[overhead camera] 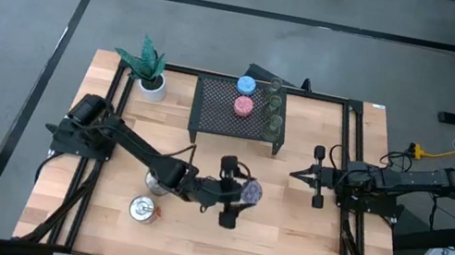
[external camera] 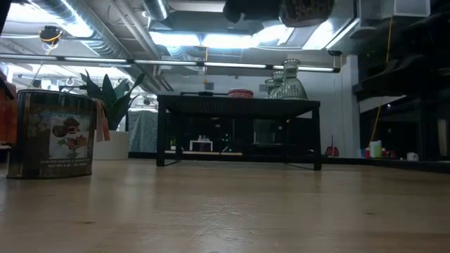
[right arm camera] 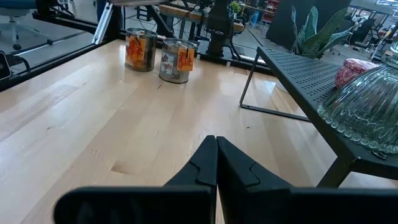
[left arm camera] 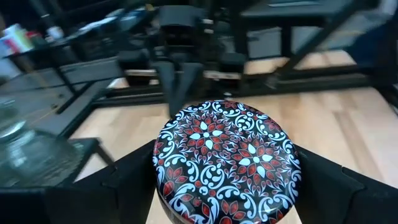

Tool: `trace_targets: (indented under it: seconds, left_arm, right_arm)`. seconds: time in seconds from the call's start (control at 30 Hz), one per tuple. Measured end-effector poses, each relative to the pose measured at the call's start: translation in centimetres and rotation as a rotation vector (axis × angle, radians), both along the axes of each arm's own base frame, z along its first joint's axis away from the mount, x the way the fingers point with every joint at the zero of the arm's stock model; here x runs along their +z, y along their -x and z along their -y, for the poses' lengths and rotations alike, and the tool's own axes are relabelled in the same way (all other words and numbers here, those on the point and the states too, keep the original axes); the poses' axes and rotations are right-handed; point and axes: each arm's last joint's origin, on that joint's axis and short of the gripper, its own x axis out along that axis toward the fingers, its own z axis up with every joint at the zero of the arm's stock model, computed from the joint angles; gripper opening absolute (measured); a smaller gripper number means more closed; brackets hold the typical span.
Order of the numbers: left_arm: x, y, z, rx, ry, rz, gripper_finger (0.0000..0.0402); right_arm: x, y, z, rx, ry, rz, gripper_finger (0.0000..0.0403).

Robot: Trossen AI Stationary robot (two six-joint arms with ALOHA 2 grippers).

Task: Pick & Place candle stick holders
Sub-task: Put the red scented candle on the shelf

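Observation:
My left gripper [overhead camera: 240, 192] is over the table's middle near part, shut on a round holder that looks purple from above [overhead camera: 248, 190]. In the left wrist view its top [left arm camera: 227, 158] shows a dark red-and-blue flower pattern. In the low view the holder [external camera: 306, 10] hangs high above the table. The blue [overhead camera: 246, 84] and pink [overhead camera: 243, 105] holders and three green glassy ones [overhead camera: 275, 105] stand on the black mesh rack [overhead camera: 216, 111]. Two silvery holders with orange marks [right arm camera: 142, 50] [right arm camera: 177, 59] stand on the table at the near left. My right gripper [right arm camera: 216, 163] is shut and empty at the right. My left gripper pinches the patterned holder's round side wall [left arm camera: 163, 186] between its two fingers [left arm camera: 124, 186], one on each side. The fingers come from the table's left. The holder sits upright, its patterned top up, lifted clear of the table.
A white pot with a green plant [overhead camera: 150, 75] stands at the far left corner. The rack's front legs [external camera: 163, 137] stand on the table at the far middle. Bare wood [overhead camera: 283, 240] lies between the two grippers and toward the near edge.

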Motion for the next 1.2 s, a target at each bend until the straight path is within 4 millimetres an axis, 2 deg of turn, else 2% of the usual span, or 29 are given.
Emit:
trace_targets:
  seconds: [0.2, 0.47, 0.77, 0.9, 1.03, 1.2]
  left_arm:
    - [0.5, -0.1, -1.7, 0.15, 0.073, 0.049, 0.0293]
    - [0.5, -0.4, -3.1, 0.194, 0.166, 0.067, 0.0293]
    - [2.8, 1.4, -5.0, 0.233, 0.238, 0.028, 0.0293]
    - [2.9, 1.7, -5.7, 0.258, 0.233, -0.002, 0.0293]
    - [2.8, 1.9, -7.3, 0.3, 0.241, -0.044, 0.0293]
    - [2.4, 1.7, -10.5, 0.325, 0.263, -0.097, 0.0293]
  right_arm:
    - [0.0, 0.0, 0.0, 0.0, 0.0, 0.0, 0.0003]
    - [0.0, 0.0, 0.0, 0.0, 0.0, 0.0, 0.0003]
    - [0.0, 0.0, 0.0, 0.0, 0.0, 0.0, 0.0003]
    - [0.0, 0.0, 0.0, 0.0, 0.0, 0.0, 0.0003]
    - [0.0, 0.0, 0.0, 0.0, 0.0, 0.0, 0.0003]
    - [0.0, 0.0, 0.0, 0.0, 0.0, 0.0, 0.0003]
